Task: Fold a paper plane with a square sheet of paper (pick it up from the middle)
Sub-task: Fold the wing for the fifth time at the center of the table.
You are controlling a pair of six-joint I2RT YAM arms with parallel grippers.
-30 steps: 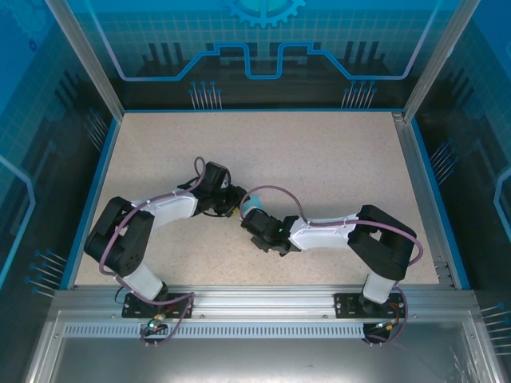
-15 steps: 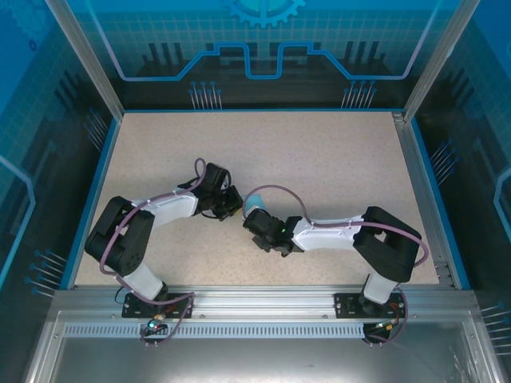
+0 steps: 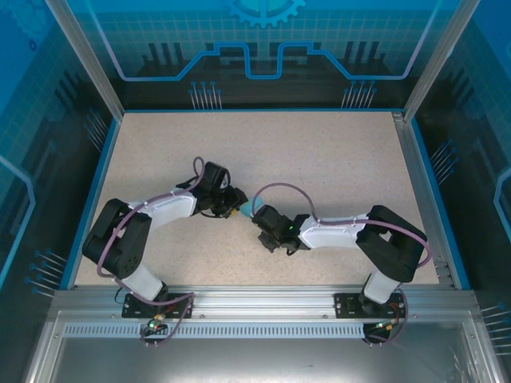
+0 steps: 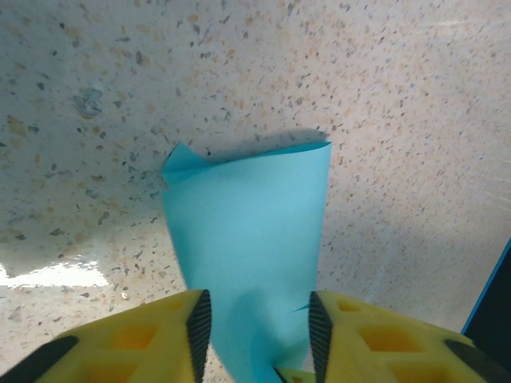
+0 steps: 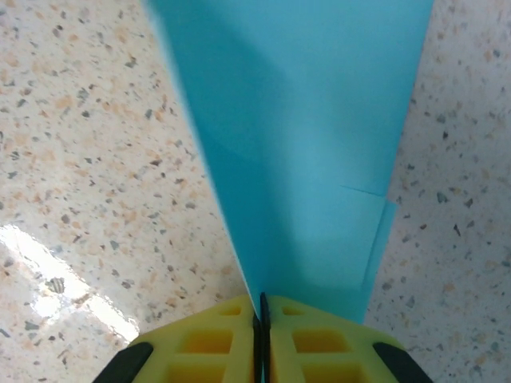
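The light-blue sheet of paper (image 3: pixel 243 211) is folded into a narrow layered strip and hangs just above the table's middle, between the two grippers. My right gripper (image 5: pixel 262 307) is shut on the paper (image 5: pixel 311 120), whose edge runs into the seam between the pads. From the other side, my left gripper (image 4: pixel 255 319) stands open around the paper (image 4: pixel 247 215), which lies flat-on in the gap between the black pads (image 4: pixel 199 327). The strip's far end is curled at one corner. In the top view the left gripper (image 3: pixel 236 207) and right gripper (image 3: pixel 257 218) nearly meet.
The speckled table (image 3: pixel 335 159) stretches bare behind and beside the arms. A blue rim (image 3: pixel 423 183) and metal frame posts (image 3: pixel 435 60) bound it. The cables of both arms loop above the wrists.
The right gripper has shifted right and slightly back with the paper. The left gripper has hardly moved, and about as much paper shows from above.
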